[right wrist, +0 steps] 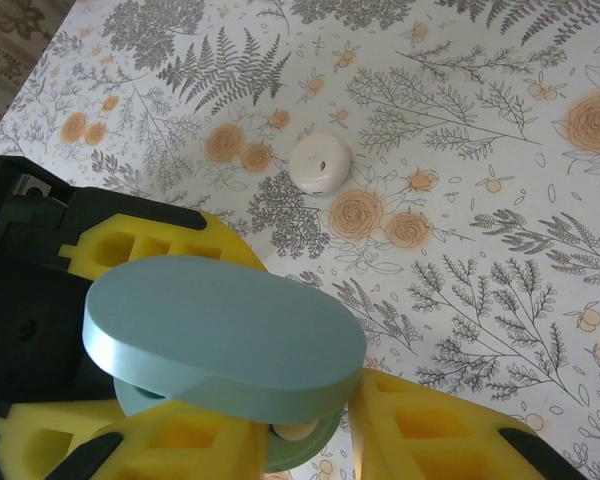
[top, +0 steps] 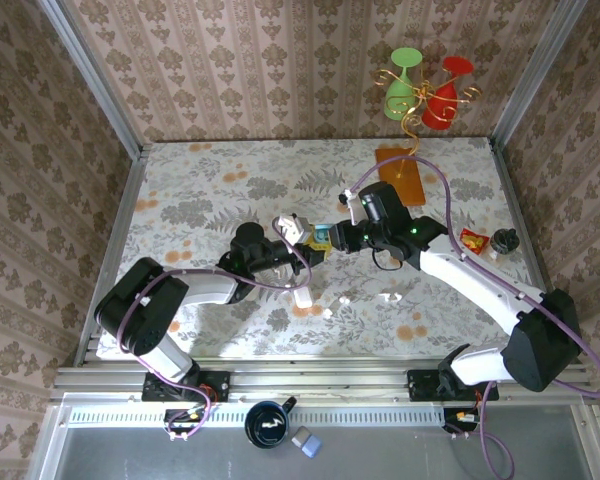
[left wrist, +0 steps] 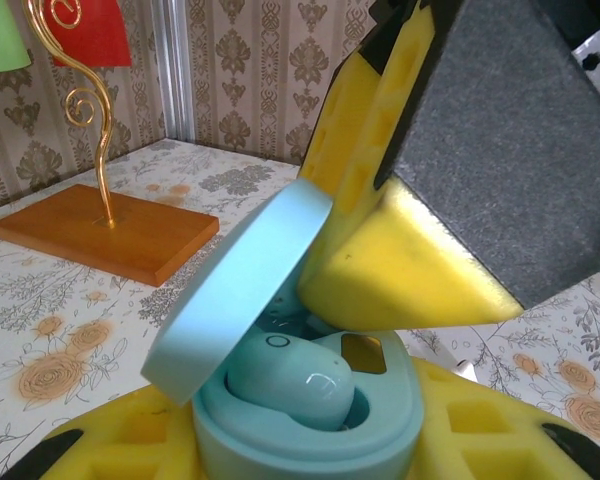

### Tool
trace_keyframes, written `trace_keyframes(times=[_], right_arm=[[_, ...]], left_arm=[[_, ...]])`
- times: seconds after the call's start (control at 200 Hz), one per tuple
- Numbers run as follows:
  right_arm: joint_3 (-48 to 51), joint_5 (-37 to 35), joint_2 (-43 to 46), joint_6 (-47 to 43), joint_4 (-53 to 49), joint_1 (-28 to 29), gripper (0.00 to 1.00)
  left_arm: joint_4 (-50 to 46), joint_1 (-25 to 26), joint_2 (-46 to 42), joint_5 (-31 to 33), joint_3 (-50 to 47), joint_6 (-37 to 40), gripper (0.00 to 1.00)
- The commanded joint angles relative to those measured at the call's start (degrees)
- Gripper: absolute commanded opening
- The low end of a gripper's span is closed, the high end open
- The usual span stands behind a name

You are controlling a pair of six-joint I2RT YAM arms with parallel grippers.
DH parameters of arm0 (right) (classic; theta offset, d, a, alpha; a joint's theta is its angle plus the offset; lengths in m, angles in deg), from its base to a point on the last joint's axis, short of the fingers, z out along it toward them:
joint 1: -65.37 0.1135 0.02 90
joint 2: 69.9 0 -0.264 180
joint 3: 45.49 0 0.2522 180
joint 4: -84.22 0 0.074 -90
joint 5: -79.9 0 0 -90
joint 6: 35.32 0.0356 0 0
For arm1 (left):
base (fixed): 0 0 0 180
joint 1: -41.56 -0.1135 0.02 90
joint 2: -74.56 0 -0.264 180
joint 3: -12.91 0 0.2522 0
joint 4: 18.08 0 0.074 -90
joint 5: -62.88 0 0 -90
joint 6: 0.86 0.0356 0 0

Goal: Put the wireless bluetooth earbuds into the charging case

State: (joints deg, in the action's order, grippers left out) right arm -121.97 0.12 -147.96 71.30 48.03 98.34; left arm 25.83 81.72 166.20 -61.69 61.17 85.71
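The light blue charging case point(top: 320, 238) hangs above the middle of the table, lid point(left wrist: 235, 290) open, with my left gripper point(top: 302, 245) shut on its base point(left wrist: 310, 435). One bluish earbud point(left wrist: 290, 378) sits in the left socket. My right gripper point(top: 334, 238) meets the case from the right; one of its yellow pads point(left wrist: 400, 250) hangs just over the right socket. In the right wrist view the lid point(right wrist: 225, 335) hides the sockets, and the right gripper point(right wrist: 315, 450) stands open, with a small pale round thing point(right wrist: 300, 432) under the lid's edge. Tiny white earbuds point(top: 330, 313) lie on the table.
A white oval case point(top: 302, 297) lies below the grippers, and a white round case point(right wrist: 320, 163) lies on the cloth. A wooden stand point(top: 400, 175) with a gold wire and green and red glasses is at the back right. A red packet point(top: 472, 240) and a black thing point(top: 504, 238) lie at the right.
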Motion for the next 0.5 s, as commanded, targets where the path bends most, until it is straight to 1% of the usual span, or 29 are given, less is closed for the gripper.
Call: trace_keyframes(times=[0.0,0.245,0.495], right_arm=[[-2.34,2.78,0.76,-0.74,-0.23,1.83,0.31],[-2.74,3.67,1.72,-0.34,0.39,1.83,0.33],[-2.89,2.87,2.7,0.25,0.75,1.83,0.39]], left_arm=[[4.51,0.01,-0.59,-1.64,0.65,-0.59,0.17],[5.07,-0.11,0.51,-1.73,0.57,-0.96,0.17],[5.45,-0.23,1.22,-1.88,0.74,-1.32,0.16]])
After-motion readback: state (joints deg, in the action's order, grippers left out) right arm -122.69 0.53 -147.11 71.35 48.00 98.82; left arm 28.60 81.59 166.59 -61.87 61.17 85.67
